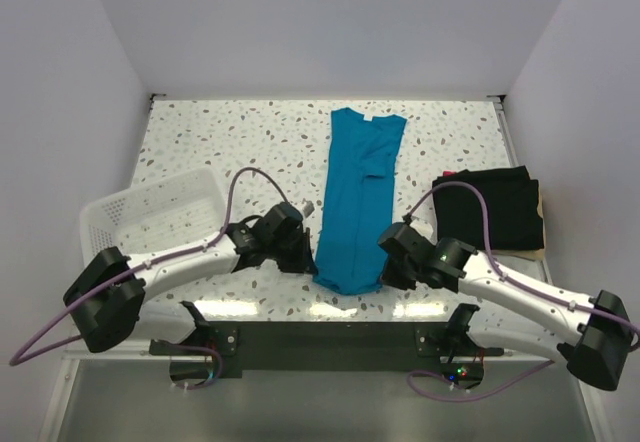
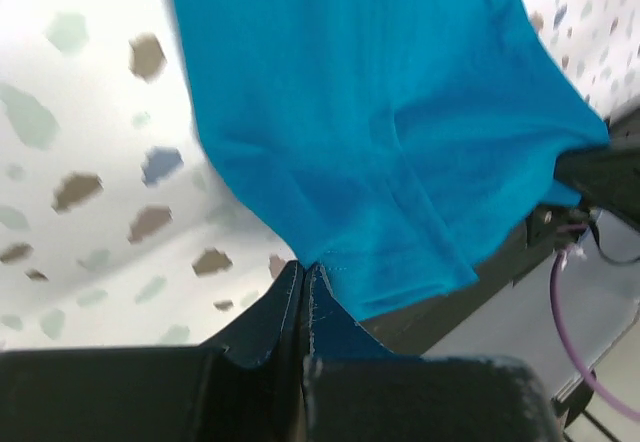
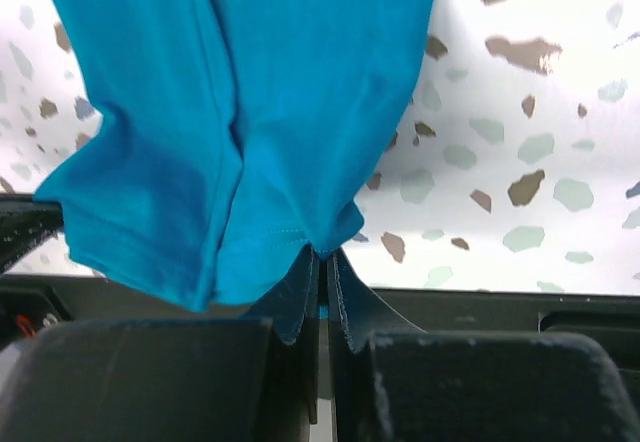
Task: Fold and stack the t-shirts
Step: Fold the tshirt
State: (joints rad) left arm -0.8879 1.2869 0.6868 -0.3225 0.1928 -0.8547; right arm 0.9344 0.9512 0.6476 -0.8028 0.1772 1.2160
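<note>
Two t-shirts on the counter (image 1: 230,132). Teal t-shirt (image 1: 357,192) lies mid-counter, folded lengthwise into a narrow strip, collar at the far end, hem at the near edge. Left claw (image 1: 303,254) is closed, pinching the hem's near-left corner; the wrist view shows cloth caught between the shut fingers. Right claw (image 1: 388,262) is closed too, pinching the near-right hem corner. Black t-shirt (image 1: 490,210) sits folded at the right, well apart from the teal one, no claw on it. White mesh basket (image 1: 150,212) sits at the left, just beside the left arm.
</note>
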